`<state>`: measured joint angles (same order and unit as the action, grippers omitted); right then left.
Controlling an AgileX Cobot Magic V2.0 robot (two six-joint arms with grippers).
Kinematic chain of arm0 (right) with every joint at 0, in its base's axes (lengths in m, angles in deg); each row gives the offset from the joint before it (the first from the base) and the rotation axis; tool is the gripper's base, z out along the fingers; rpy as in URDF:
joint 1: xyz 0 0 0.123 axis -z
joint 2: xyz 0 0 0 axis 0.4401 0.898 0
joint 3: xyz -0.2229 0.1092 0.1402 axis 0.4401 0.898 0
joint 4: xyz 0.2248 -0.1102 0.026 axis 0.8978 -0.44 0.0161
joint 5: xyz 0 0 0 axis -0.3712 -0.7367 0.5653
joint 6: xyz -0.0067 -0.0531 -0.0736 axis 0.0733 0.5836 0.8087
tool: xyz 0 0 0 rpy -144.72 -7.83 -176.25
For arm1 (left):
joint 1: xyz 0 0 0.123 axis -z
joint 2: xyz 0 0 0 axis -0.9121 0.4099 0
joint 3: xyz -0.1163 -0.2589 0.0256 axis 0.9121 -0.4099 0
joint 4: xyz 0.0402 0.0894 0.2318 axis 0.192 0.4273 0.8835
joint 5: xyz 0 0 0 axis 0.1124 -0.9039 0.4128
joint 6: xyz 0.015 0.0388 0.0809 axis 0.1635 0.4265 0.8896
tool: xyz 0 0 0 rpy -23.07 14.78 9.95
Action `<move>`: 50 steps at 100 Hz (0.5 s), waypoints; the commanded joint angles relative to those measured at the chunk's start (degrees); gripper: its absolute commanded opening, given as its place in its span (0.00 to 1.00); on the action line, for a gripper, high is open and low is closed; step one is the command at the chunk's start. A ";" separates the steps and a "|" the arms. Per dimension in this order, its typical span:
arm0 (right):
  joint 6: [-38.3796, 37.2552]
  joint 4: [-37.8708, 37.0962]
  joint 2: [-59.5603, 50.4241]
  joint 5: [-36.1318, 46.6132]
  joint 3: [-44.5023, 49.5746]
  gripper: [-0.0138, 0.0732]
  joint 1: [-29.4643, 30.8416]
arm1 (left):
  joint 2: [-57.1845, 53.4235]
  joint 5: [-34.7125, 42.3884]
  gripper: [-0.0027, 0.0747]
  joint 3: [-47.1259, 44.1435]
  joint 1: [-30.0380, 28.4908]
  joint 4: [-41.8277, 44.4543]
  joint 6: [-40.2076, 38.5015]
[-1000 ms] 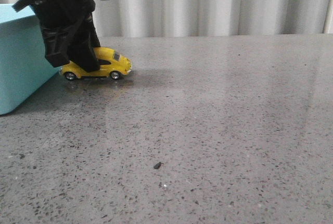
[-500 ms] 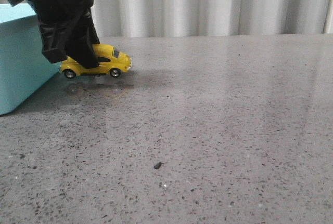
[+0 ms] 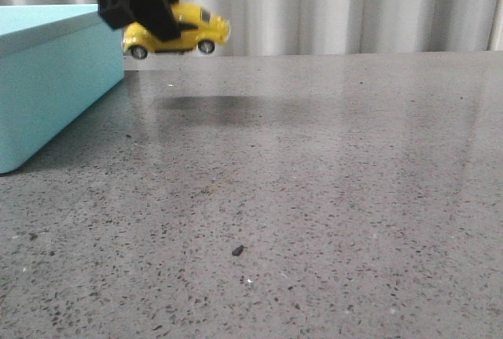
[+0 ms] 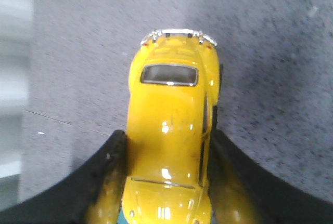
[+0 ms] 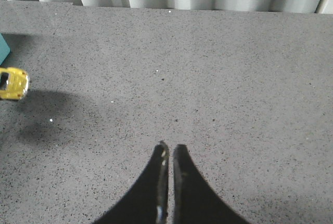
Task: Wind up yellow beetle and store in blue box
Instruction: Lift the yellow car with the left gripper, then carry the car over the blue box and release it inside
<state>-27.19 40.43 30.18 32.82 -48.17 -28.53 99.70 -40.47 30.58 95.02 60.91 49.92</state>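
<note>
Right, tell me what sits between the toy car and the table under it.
Nothing. The front view shows the yellow car, held by the left gripper, hanging clear of the table, with only its shadow beneath.

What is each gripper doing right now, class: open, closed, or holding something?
Left gripper: closed on the yellow beetle, held above the table.
Right gripper: closed, holding nothing.

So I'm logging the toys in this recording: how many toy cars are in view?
1. The yellow beetle is held off the table in the left claw, just right of the blue box. Whatever may lie inside the box is hidden.
</note>
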 commanded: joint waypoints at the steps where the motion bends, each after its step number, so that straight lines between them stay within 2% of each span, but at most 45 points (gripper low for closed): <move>1: 0.41 -0.33 -0.68 4.24 -1.40 0.09 0.00 | -4.22 2.33 0.22 3.64 0.37 -0.59 -0.73; 38: 0.41 -0.33 -0.68 4.24 -1.40 0.09 0.00 | -12.59 0.49 0.22 4.51 -0.02 0.87 -1.22; 50: 0.41 -0.33 -0.68 4.24 -1.40 0.09 0.00 | -15.06 -1.11 0.22 4.51 -1.99 0.87 -2.90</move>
<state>-27.19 40.43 30.18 32.82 -48.17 -28.53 88.70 -43.78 33.02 94.43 61.77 48.74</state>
